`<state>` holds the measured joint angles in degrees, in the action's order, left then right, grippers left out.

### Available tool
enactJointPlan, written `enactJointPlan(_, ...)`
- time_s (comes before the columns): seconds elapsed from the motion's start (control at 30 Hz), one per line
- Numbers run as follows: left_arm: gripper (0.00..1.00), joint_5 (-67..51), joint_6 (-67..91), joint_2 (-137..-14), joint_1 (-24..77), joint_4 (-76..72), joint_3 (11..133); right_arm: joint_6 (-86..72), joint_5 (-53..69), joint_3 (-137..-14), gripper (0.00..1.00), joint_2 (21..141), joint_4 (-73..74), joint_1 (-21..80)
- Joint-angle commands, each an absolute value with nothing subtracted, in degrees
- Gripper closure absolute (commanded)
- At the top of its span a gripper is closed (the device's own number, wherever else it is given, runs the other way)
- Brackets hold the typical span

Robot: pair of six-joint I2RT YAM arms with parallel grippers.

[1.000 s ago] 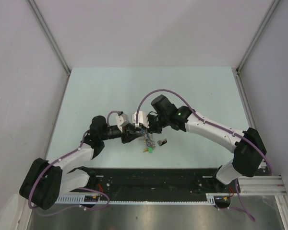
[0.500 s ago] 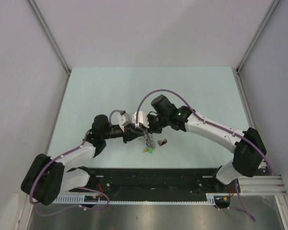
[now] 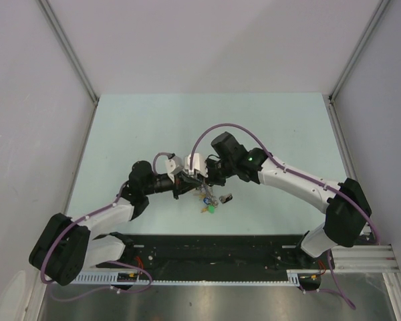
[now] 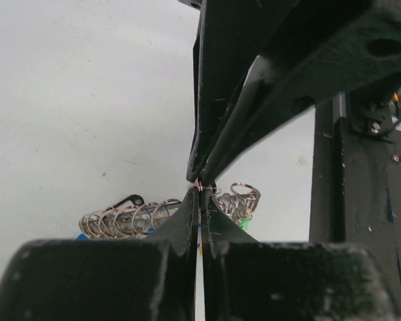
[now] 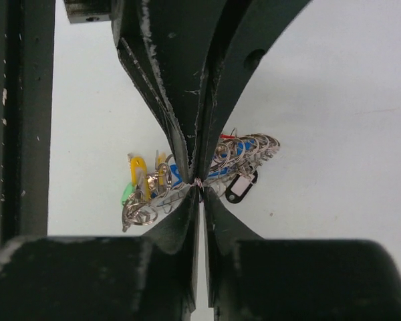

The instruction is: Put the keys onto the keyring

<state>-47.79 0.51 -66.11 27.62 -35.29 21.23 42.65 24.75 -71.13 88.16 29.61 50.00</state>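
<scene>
My left fingers (image 4: 184, 221) are pressed shut. Their tips meet the tips of my other arm's fingers, which come down from the top of the left wrist view. The left gripper (image 4: 199, 194) and the right gripper (image 5: 199, 194) stand nose to nose well above the surface (image 3: 154, 127), a little below the centre of the top view.

My right fingers (image 5: 177, 214) stand almost together, with only a hairline slit between them. I cannot tell whether they clamp anything. A small glint of thin wire (image 5: 198, 182) shows where the four tips meet. It is too small for me to say whether it belongs to the keyring, or which fingers pinch it.

The keys (image 5: 147, 187) lie in a bunch on the surface behind the tips. Yellow and green heads are at centre left of the right wrist view, and a row of silver rings (image 5: 247, 147) fans toward centre right. A black tag (image 5: 240, 188) with a pale window lies just below those rings, touching the bunch.
</scene>
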Motion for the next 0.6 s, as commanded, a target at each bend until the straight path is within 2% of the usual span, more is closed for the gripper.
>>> enactJointPlan(0.0,1.0,-42.6,5.7,-64.9,28.7,-45.3,18.2,37.3,27.6,-69.4,0.8,84.3,22.7,48.8)
enactJointPlan(0.07,1.0,-41.0,8.2,-64.3,28.7,-50.7,16.4,32.8,27.4,-68.0,0.69,81.5,20.4,47.6)
enactJointPlan(0.17,1.0,-38.6,10.4,-64.2,28.8,-55.9,13.7,25.5,28.6,-62.9,0.61,76.5,13.5,45.4)
enactJointPlan(0.37,0.99,-36.1,13.0,-64.5,28.9,-62.4,10.6,12.2,25.3,-45.7,0.59,66.9,-7.8,42.5)
enactJointPlan(0.57,1.0,-34.7,15.7,-65.7,29.0,-68.3,8.6,0.3,20.7,-28.8,0.6,64.0,-35.2,42.5)
